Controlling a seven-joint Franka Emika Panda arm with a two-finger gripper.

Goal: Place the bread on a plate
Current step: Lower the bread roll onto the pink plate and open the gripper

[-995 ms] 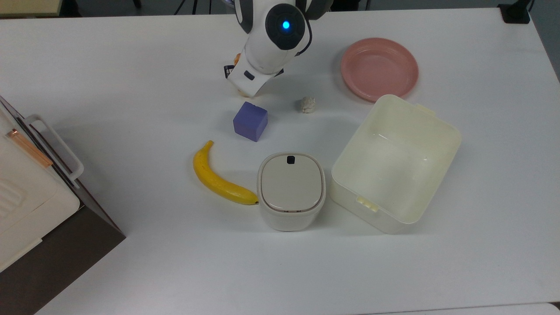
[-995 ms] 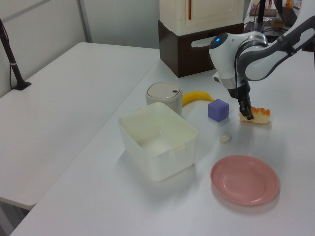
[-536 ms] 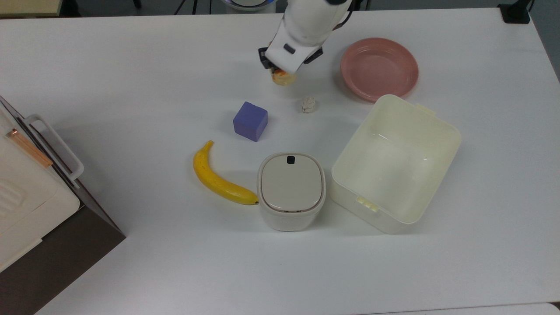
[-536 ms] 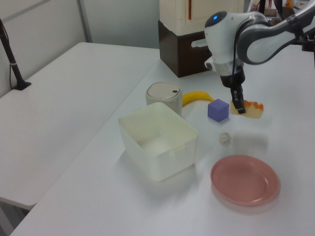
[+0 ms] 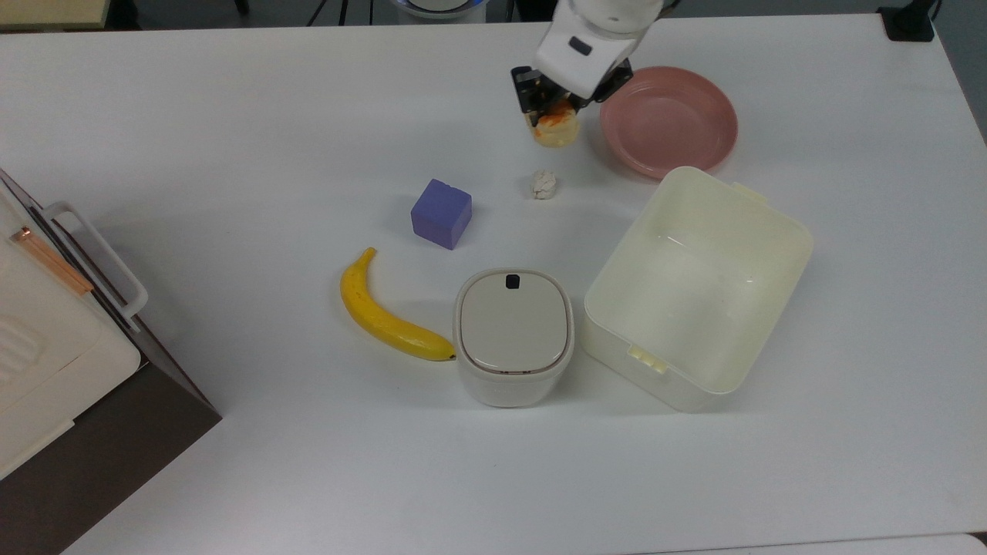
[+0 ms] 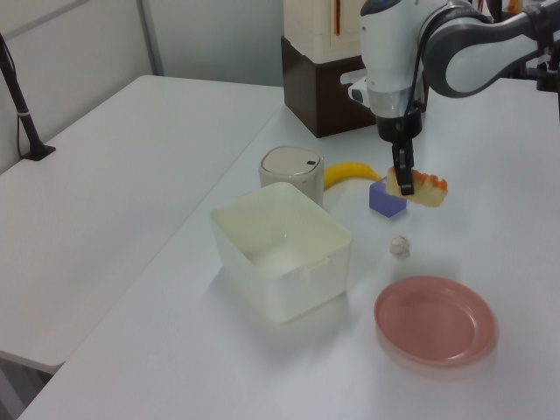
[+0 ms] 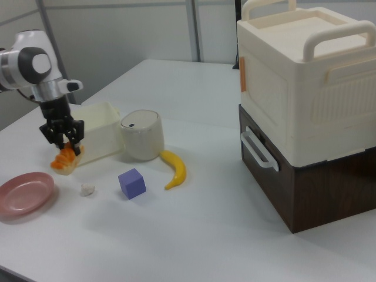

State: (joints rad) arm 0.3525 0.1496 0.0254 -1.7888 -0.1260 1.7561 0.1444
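3 cameras catch the two-finger gripper (image 5: 549, 106) clamped on the small oblong bread with its golden-orange ridged top (image 5: 555, 125), which hangs clear of the white table (image 5: 231, 154). The left view shows what the top view hides: open air between the bread (image 6: 420, 187) and the table, with the fingers (image 6: 404, 175) pinching one end so the loaf juts out sideways from the gripper (image 6: 402, 182) toward the left view's right. Its long axis lies roughly level there, toasted side up. In the top view the arm's white body covers much of the loaf, and a stubby cream and orange end peeks out below the gripper. The right view gives the dark fingers (image 7: 71, 143) closed over the orange top of the bread (image 7: 64, 160), the loaf tilting down toward the right view's left.

The round pink plastic plate (image 5: 669, 120) sits just beside the gripper toward the top view's right, apart from the bread. The small white lumpy ball (image 5: 544, 184) lies on the table near the gripper, below it in the top view. Farther off lie the purple cube (image 5: 440, 213), the yellow banana (image 5: 385, 314), the lidded cream round-cornered container (image 5: 513, 336) and the cream rectangular plastic tub (image 5: 698, 287).
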